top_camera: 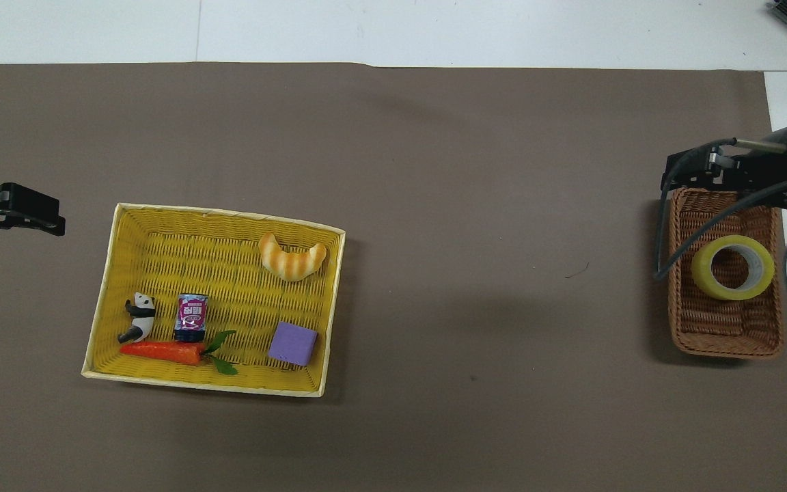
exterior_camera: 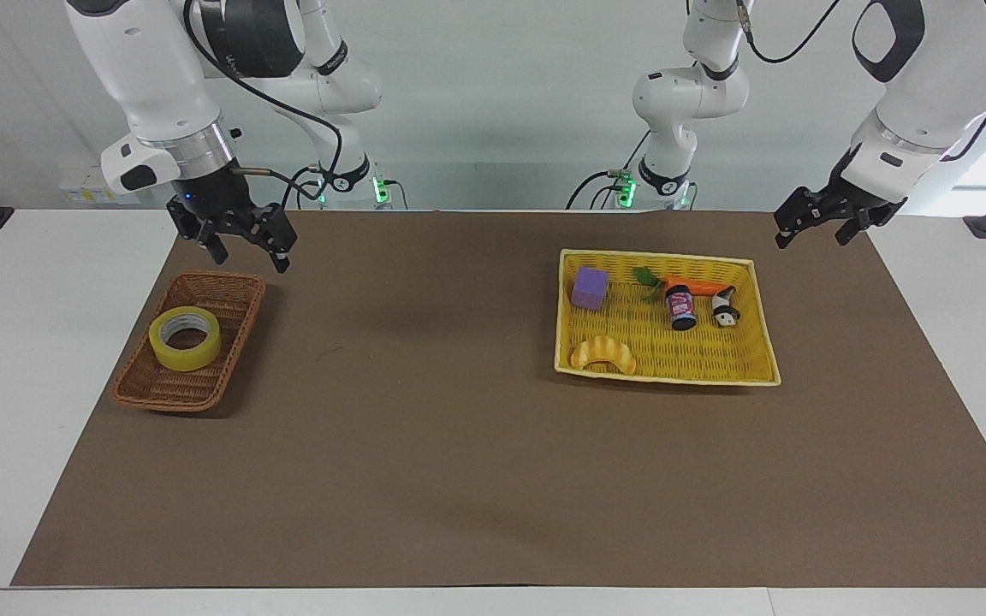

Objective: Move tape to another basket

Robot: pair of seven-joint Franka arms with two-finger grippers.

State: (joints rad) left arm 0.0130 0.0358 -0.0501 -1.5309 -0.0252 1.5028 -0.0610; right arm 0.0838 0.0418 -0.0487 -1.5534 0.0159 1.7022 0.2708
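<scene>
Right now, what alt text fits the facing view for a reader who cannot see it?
A roll of yellow tape lies in a small brown wicker basket at the right arm's end of a brown mat. The right gripper, fingers open, hangs high near that basket's end farthest from the robot. The left gripper waits by a yellow basket of toys.

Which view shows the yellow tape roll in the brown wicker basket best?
The facing view: the translucent yellow tape roll lies flat in the brown wicker basket, fully unobstructed. The overhead view also shows the ring and its core, but the right arm's cable and shell crowd the basket's edges.
</scene>
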